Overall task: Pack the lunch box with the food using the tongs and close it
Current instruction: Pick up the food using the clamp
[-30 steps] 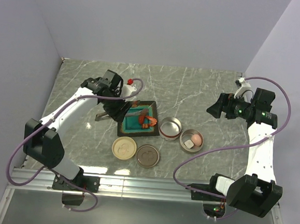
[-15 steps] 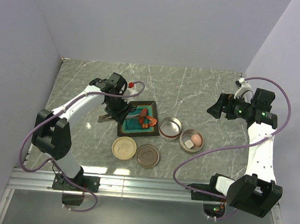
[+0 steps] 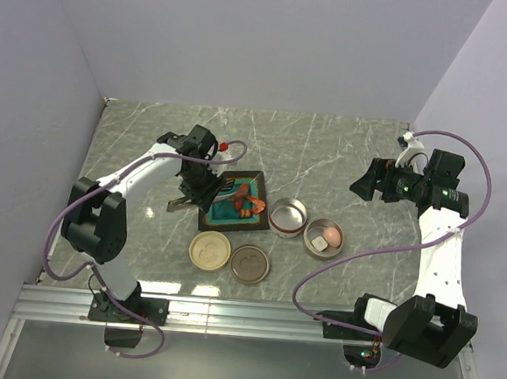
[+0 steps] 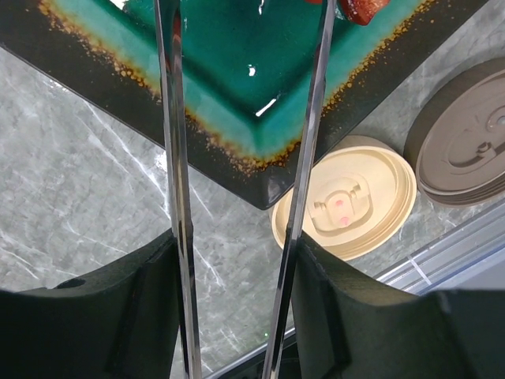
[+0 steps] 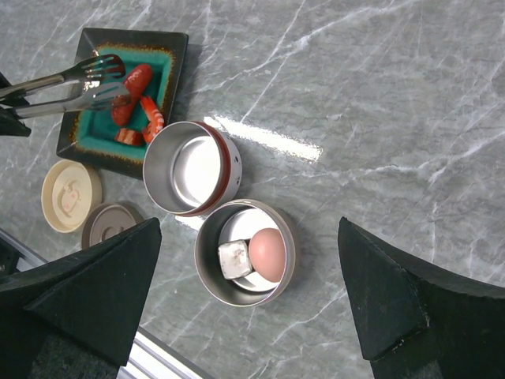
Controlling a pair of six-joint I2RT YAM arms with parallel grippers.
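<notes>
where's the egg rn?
Right wrist view, lower centre: the pink egg sits inside the steel tin beside the white cube, just below-right of the empty tin.

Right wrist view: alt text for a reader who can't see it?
Tongs reach over a teal tray of red sausage and shrimp pieces. Beside it stand an empty metal tin and a second tin holding a pink egg and a white cube.
</notes>
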